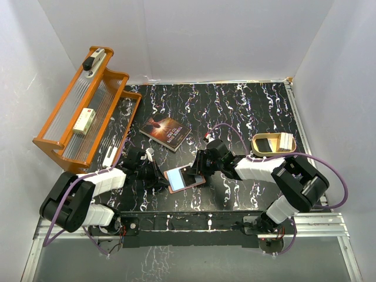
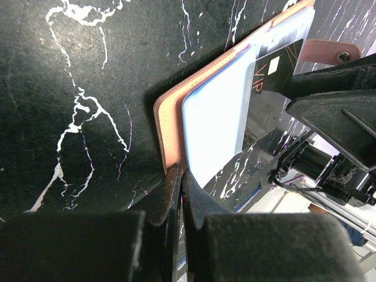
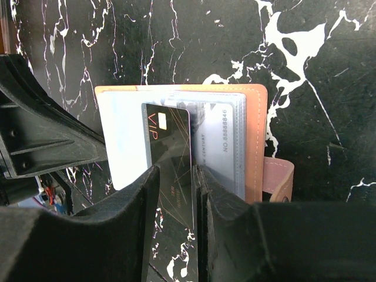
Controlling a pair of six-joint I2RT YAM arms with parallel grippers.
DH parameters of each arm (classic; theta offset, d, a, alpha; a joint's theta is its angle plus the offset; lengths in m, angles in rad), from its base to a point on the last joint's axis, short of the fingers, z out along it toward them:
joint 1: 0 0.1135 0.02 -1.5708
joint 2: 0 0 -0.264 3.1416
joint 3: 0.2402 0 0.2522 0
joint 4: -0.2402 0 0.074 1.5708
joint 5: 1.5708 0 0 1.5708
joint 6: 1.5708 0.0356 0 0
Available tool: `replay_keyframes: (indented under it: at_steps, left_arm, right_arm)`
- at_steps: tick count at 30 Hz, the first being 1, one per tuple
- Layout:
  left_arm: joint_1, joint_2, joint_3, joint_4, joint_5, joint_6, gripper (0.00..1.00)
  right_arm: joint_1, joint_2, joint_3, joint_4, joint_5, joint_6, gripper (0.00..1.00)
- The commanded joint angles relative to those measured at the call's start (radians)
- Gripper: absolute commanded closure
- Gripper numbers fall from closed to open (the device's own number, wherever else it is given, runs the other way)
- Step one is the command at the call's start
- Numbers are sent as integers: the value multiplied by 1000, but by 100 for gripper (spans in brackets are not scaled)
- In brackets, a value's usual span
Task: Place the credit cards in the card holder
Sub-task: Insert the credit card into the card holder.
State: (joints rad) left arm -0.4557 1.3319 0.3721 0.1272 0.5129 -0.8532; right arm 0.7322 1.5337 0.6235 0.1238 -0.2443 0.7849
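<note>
Clamping one edge of the card holder (image 2: pixel 166 123), the left gripper (image 2: pixel 181 173) is closed on it; the right gripper (image 3: pixel 176 169) has its jaws parted astride the black card (image 3: pixel 170 135).

A black tabletop (image 1: pixel 247 111) veined with white is carrying everything here. At its rear left, an orange wooden rack (image 1: pixel 50 151) with clear ribbed panels is standing at an angle to the tabletop's edges. A dark and silver gadget (image 1: pixel 94 61) is resting on the rack's top rail, and a small pale box (image 1: pixel 84 121) is sitting inside it. A small white item (image 1: pixel 109 158) is lying on the rack's lowest shelf, at its near end. A dark-covered paperback book (image 1: pixel 166 132) is lying flat near the middle, turned askew. Well to the right, a beige-gold rounded tin (image 1: pixel 257 151) is sitting open, holding something dark beside paler pieces. White walls (image 1: pixel 205 35) are closing in the scene.
</note>
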Motion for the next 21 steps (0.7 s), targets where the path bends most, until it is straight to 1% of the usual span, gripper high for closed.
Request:
replay_keyframes:
  at_steps: [1,6,16,19,21]
  left_arm:
    - [-8,-3,-25,-35,-24,8,100]
    - [-8,-3,-25,-34,-23,5,100]
    - [-7,-1,-29,-25,-17,2,100]
    - [-8,0,-28,-23,-17,2,100]
    - [-8,1,-29,-16,-15,1,100]
  right_arm:
    - [8,26,4,-16,15,-10,73]
    - [24,47,5,2,20,15,74]
    - [33,60,-30,72,30,62,89]
    - [37,67,-26,88,14,85,89]
    - [43,76,-14,91,2,77,87]
